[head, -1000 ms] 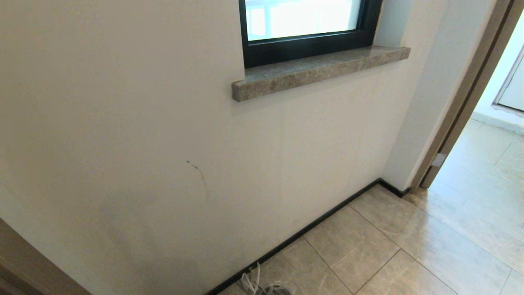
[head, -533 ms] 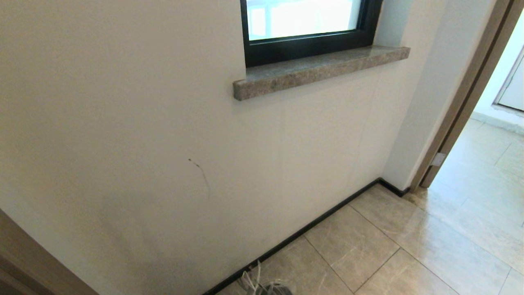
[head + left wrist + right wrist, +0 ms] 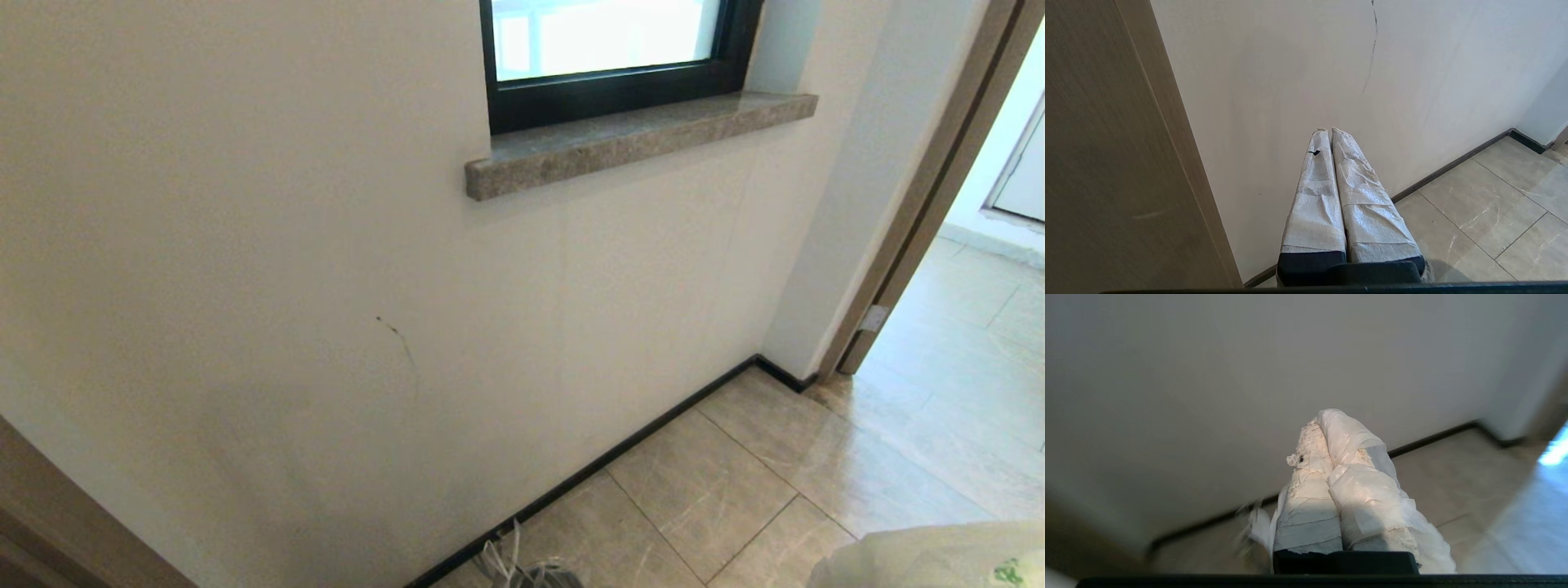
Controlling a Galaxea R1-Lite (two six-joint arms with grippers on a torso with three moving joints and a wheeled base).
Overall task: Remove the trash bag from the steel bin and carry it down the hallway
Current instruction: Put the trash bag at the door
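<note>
Trash bag (image 3: 931, 557) at the head view's lower right corner, above the hallway (image 3: 735, 490) tiles.
Right gripper (image 3: 1321, 420) is clamped shut on thin white bag plastic draped over its fingers; left gripper (image 3: 1329, 131) is closed and empty, facing the wall (image 3: 1298, 73).

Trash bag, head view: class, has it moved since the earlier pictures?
Yes. The trash bag has come into the lower right corner, over the floor tiles; the window sill kept its place.

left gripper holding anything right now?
No: in the left wrist view the left gripper has its two taped fingers pressed together with nothing between them, pointing at the bare white wall.
</note>
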